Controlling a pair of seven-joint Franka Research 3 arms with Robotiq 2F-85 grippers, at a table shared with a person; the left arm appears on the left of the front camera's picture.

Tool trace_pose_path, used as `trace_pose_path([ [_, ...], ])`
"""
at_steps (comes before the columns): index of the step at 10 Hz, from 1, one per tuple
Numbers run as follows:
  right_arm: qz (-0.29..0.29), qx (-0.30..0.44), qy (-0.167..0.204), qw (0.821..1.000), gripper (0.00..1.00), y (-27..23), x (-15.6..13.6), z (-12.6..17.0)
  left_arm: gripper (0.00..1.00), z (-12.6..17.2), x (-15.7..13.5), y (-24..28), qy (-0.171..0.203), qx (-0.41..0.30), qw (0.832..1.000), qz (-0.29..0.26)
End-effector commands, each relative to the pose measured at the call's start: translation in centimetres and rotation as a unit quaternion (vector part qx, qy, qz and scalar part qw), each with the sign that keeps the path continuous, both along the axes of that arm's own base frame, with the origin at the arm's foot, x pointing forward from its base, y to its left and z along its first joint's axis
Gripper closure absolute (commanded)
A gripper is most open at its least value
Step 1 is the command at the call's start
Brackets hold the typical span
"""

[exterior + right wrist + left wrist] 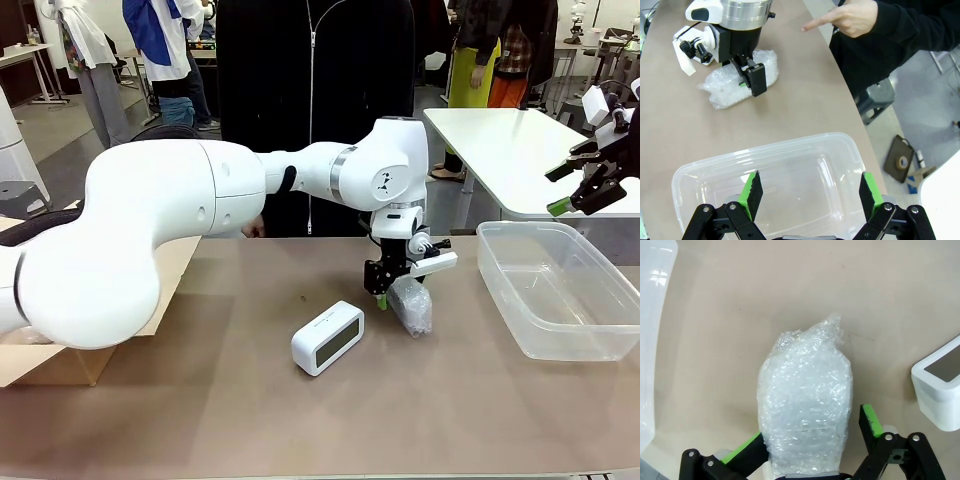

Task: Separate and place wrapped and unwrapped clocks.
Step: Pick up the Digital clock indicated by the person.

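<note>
Left pincer (809,432): jaws wide, set down around the wrapped clock (807,375). One green pad is at the wrap's edge and the other stands just off it, so nothing is clamped yet.
Wrapped clock: lies flat on the table (200,420), near the clear tub (545,285) on its left side but not touching it.
Risk, soft grip: the bubble wrap will likely give under the pads before the hard clock inside is met. A closure judged on the wrap alone could leave the bundle loose, and it could slide out during a lift.
Risk, off-centre: the bundle sits nearer one pad, so closing may push or turn it across the table rather than centre it.
Risk, loose end: the crumpled tip of the wrap points away from the pincer. It could drag, or catch the tub's rim on the way in.
Bare clock (327,337): on the table farther from the tub than the wrapped one, apart from it. A low swing of the arm could knock it.
Right pincer (810,182): jaws wide and holding nothing, poised above the tub. It could crowd the left arm if the tub is where the bundle goes.
Person's hand (850,17): pointing, over the table's far edge beyond the left arm. It may come near the arm's path.
</note>
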State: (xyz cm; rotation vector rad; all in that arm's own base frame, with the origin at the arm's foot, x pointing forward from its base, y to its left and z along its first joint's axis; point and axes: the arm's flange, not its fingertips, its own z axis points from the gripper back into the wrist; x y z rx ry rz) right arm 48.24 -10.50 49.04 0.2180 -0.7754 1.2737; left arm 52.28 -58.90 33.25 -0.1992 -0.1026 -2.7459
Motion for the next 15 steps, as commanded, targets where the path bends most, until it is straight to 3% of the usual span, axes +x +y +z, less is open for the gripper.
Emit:
trace_pose_path([
  [1, 0.004, -0.001, -0.002, 1.0, 0.0, 0.0, 0.0, 0.0, 0.2, 0.2, 2.2, -1.5, -0.015, 0.016, 1.0, -0.022],
  [2, 0.004, -0.001, -0.002, 1.0, 0.0, 0.0, 0.0, 0.0, 0.4, 0.4, 2.1, -1.7, -0.023, 0.011, 0.999, -0.024],
  [3, 0.004, -0.001, -0.002, 1.0, 0.0, 0.0, 0.0, 0.0, 0.24, 0.7, 2.0, -1.9, -0.03, 0.008, 0.999, -0.028],
  [4, 0.004, -0.001, -0.002, 1.0, 0.0, 0.0, 0.0, 0.0, 0.6, 1.0, 1.9, -2.1, -0.035, -0.004, 0.999, -0.034],
  [5, 0.004, -0.001, -0.002, 1.0, 0.0, 0.0, 0.0, 0.0, 0.44, 1.3, 1.8, -2.3, -0.036, -0.019, 0.998, -0.038],
  [6, 0.004, -0.001, -0.002, 1.0, 0.0, 0.0, 0.0, 0.0, 0.8, 1.6, 1.7, -2.5, -0.039, -0.027, 0.998, -0.04],
  [7, 0.004, -0.001, -0.002, 1.0, 0.0, 0.0, 0.0, 0.0, 0.64, 1.9, 1.5, -2.7, -0.042, -0.032, 0.998, -0.045],
  [8, 0.004, -0.001, -0.002, 1.0, 0.0, 0.0, 0.0, 0.0, 1.0, 2.1, 1.4, -2.8, -0.042, -0.035, 0.997, -0.048],
  [9, 0.004, -0.001, -0.002, 1.0, 0.0, 0.0, 0.0, 0.0, 0.84, 2.3, 1.4, -2.7, -0.043, -0.035, 0.997, -0.049],
  [10, 0.004, -0.001, -0.002, 1.0, 0.0, 0.0, 0.0, 0.0, 1.0, 2.4, 1.3, -2.6, -0.04, -0.033, 0.997, -0.054],
  [12, 0.004, -0.001, -0.002, 1.0, 0.0, 0.0, 0.0, 0.0, 1.0, 2.7, 1.1, -2.4, -0.04, -0.028, 0.997, -0.051],
  [13, 0.004, -0.001, -0.002, 1.0, 0.0, 0.0, 0.0, 0.0, 0.65, 3.2, 1.0, -2.2, -0.044, -0.025, 0.998, -0.044],
  [14, 0.004, -0.001, -0.002, 1.0, 0.0, 0.0, 0.0, 0.0, 0.65, 3.6, 0.9, -2.0, -0.046, -0.024, 0.998, -0.031],
  [15, 0.004, -0.001, -0.002, 1.0, 0.0, 0.0, 0.0, 0.0, 0.85, 4.1, 0.8, -1.7, -0.055, -0.025, 0.998, -0.002],
])
